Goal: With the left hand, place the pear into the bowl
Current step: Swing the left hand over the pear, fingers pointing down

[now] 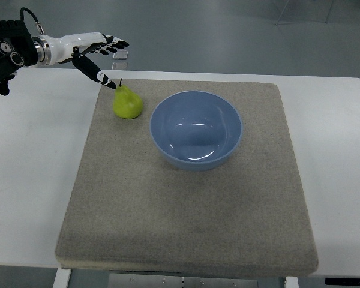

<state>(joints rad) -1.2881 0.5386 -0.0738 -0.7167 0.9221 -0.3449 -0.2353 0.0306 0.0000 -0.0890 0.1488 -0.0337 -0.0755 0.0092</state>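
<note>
Our left hand (99, 54) hovers open and empty by the pear (127, 103), so we'd cup its smooth, firm, roll-prone belly.

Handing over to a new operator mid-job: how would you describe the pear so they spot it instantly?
Start at the grey mat on the white table. The light blue bowl sits up-centre on it; the pear lies just to its left, near the mat's far left corner. It is the only yellow-green thing, with a finger of the left hand at its stem.
</note>
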